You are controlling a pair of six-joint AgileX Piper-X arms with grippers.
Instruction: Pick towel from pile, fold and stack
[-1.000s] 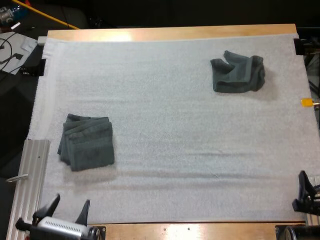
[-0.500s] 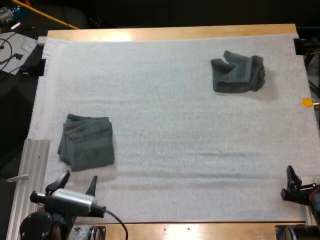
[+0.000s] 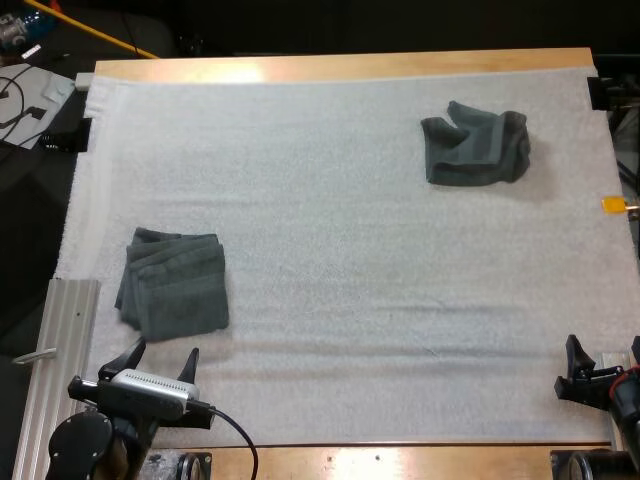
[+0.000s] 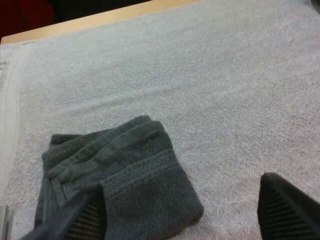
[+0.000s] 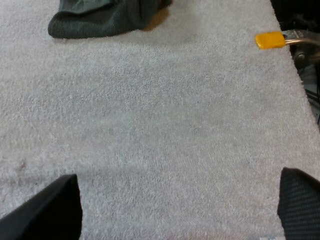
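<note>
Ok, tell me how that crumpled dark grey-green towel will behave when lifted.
The crumpled dark grey-green cloth towel probably hangs floppy: it lies in loose folds. On the fuzzy white mat, a push would likely bunch it.

High view looking down over white mat (image 3: 340,260), left wrist low, close, sharing folded dark grey-green towel stack (image 4: 120,175), right wrist sharing crumpled grey-green towel (image 5: 100,17)

Folded stack (image 3: 175,297) dark grey-green (woven border band); mat (image 3: 330,250) white.
</note>
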